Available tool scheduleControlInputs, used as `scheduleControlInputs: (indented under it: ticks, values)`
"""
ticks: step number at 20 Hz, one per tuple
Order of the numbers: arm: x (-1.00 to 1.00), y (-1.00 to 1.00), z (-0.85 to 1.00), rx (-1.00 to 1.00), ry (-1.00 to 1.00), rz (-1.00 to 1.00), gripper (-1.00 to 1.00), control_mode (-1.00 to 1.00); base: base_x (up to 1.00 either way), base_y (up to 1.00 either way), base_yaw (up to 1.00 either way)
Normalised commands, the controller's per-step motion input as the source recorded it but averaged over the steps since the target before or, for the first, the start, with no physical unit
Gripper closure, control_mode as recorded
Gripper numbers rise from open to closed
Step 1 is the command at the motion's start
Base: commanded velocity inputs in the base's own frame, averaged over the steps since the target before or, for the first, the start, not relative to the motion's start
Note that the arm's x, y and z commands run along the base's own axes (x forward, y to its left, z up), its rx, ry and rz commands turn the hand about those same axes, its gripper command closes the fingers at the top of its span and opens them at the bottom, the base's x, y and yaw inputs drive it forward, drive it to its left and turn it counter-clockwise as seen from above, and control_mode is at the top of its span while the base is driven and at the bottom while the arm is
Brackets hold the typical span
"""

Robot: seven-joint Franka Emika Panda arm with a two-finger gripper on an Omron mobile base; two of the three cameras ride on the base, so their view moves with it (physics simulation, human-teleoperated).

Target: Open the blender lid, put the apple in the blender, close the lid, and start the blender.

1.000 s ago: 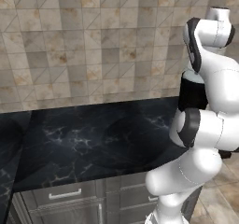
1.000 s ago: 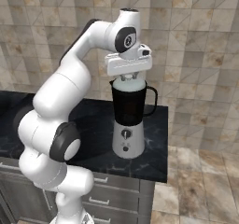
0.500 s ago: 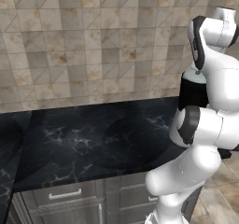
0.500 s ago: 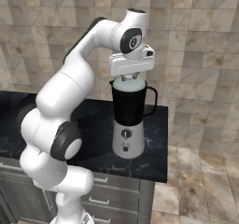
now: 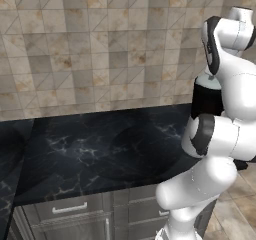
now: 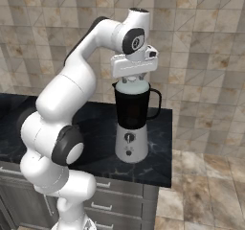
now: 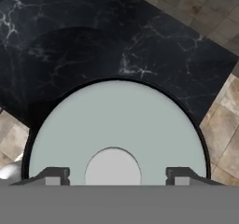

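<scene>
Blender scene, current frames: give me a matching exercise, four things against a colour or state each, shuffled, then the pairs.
Things:
1. lid
2. jar
3. gripper
4. counter

Colour or state:
A. black marble, bears the blender
B. open, fingers either side of the knob
C. pale grey, seated on the jar
D. dark, side handle, on a silver base

Pairs: 1-C, 2-D, 3-B, 4-A

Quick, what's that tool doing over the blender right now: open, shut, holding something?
Tool: open, holding nothing; its fingertips stand apart on either side of the knob of the blender lid, which sits on the blender.
</scene>
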Motion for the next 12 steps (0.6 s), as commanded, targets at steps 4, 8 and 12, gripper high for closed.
scheduleControlInputs:
  ticks: [4,8,12]
  values:
    - [0.00,0.00,0.15,0.00,-0.05,0.00,-1.00,-1.00,0.00,0.00,0.00]
    - [-0.02,0.00,0.41,0.00,-0.07,0.00,-1.00,-1.00,0.00,0.00,0.00]
    - [-0.17,0.00,0.47,0.00,-0.12,0.00,-1.00,-1.00,0.00,0.00,0.00]
